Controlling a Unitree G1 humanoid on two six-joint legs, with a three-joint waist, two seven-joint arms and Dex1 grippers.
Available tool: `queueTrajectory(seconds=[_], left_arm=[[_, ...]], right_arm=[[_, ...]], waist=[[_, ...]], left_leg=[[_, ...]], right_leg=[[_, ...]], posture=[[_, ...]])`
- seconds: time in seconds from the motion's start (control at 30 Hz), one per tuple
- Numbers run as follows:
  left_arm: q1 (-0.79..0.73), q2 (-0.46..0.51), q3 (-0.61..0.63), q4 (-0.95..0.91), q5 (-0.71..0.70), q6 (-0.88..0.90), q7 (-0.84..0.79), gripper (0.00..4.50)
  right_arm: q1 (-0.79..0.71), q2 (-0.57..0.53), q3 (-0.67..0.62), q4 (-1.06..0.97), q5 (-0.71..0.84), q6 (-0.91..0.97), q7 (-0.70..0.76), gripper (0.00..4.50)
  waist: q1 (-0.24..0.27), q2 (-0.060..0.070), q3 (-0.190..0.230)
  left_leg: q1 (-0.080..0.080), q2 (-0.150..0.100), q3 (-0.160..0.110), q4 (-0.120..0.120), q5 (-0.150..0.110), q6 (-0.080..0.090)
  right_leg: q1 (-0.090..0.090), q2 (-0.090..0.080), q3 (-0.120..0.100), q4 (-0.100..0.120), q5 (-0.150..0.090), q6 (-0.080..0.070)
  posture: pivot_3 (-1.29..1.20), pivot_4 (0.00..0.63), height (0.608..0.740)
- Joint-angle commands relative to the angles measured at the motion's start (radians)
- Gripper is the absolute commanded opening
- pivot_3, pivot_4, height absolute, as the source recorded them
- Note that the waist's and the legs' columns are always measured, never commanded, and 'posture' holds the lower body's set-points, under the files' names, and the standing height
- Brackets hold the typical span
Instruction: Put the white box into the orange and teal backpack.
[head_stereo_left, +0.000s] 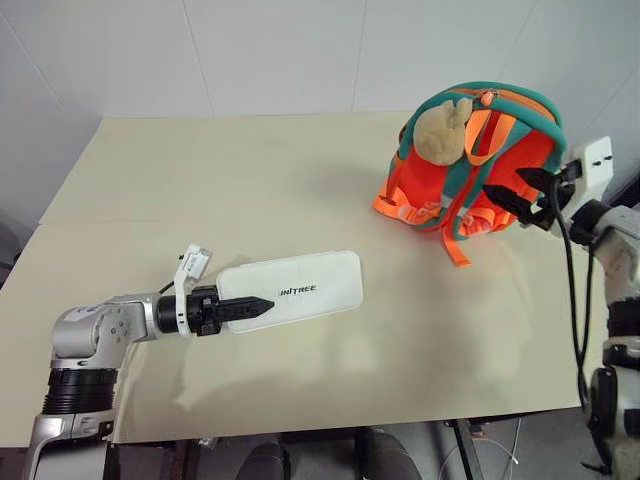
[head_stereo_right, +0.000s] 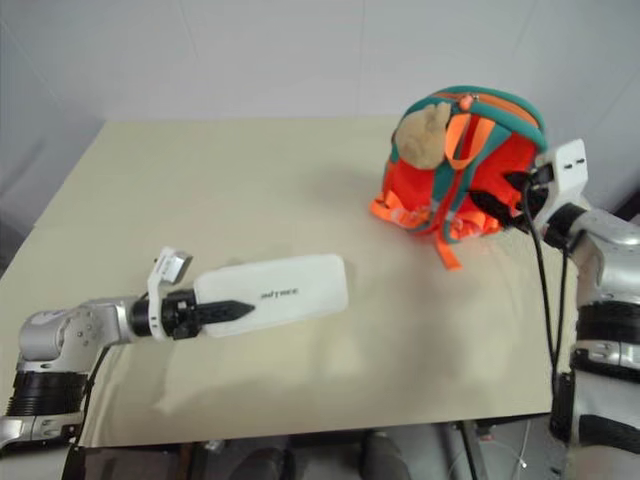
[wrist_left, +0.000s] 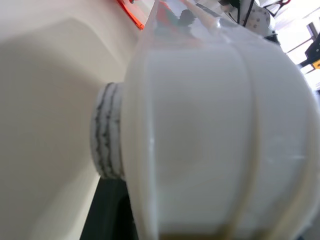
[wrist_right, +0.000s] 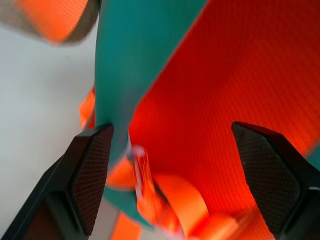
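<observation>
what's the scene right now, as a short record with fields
surface: tan table
white box: held at one end by left end effector, near the table's front left
orange and teal backpack: upright at far right, tan plush toy on it
right end effector: open, at the backpack's side
box in backpack: not yet

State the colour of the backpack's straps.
Orange, on the orange and teal backpack; the left eye view shows it best.
</observation>
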Motion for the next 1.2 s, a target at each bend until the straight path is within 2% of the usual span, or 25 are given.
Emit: queueTrajectory(seconds=[0.03, 0.23, 0.43, 0.7, 0.87, 1.2], left_arm=[[-0.003, -0.001, 0.006, -0.038, -0.049, -0.007, 0.003, 1.25], [0.018, 0.014, 0.018, -0.050, -0.071, -0.006, 0.013, 1.25], [0.059, 0.028, 0.047, -0.072, -0.091, -0.010, 0.037, 1.25], [0.096, 0.052, 0.055, -0.071, -0.099, -0.028, 0.037, 1.25], [0.104, 0.059, 0.051, -0.056, -0.096, -0.040, 0.035, 1.25], [0.119, 0.079, 0.057, -0.046, -0.094, -0.049, 0.034, 1.25]], right_arm=[[-0.086, 0.041, 0.001, 0.051, 0.018, 0.000, 0.011, 4.50], [-0.176, 0.078, 0.014, 0.149, 0.016, 0.053, 0.045, 4.50], [-0.213, 0.048, 0.017, 0.197, 0.008, 0.084, 0.071, 4.50], [-0.170, 0.027, 0.002, 0.103, 0.048, 0.195, 0.114, 4.50], [-0.144, 0.062, -0.001, 0.004, 0.087, 0.260, 0.098, 4.50], [-0.160, 0.092, -0.017, -0.049, 0.137, 0.333, 0.073, 4.50]], waist=[[-0.004, 0.000, 0.000], [-0.003, 0.001, 0.000], [-0.001, 0.001, 0.001], [-0.001, 0.001, 0.001], [-0.002, 0.002, 0.001], [0.000, 0.002, 0.001]], left_leg=[[0.000, 0.000, 0.000, 0.000, 0.000, 0.000], [0.000, 0.000, 0.001, -0.001, 0.000, 0.000], [-0.001, 0.000, 0.001, -0.001, -0.001, -0.001], [0.000, 0.000, 0.001, -0.001, -0.001, -0.001], [0.000, 0.000, 0.001, -0.001, -0.001, -0.001], [-0.001, 0.000, 0.001, -0.002, -0.001, -0.001]], right_leg=[[0.000, 0.000, 0.001, 0.000, 0.000, 0.000], [-0.001, 0.000, 0.001, 0.000, 0.000, 0.000], [-0.001, 0.000, 0.001, -0.001, 0.000, 0.000], [-0.001, 0.000, 0.001, -0.001, 0.000, 0.000], [-0.002, 0.000, 0.001, -0.001, 0.000, 0.000], [-0.002, 0.000, 0.001, -0.001, 0.000, 0.000]], posture=[[0.00, 0.150, 0.740], [0.00, 0.150, 0.740], [0.00, 0.150, 0.740], [0.00, 0.150, 0.740], [0.00, 0.150, 0.740], [0.00, 0.150, 0.740]])
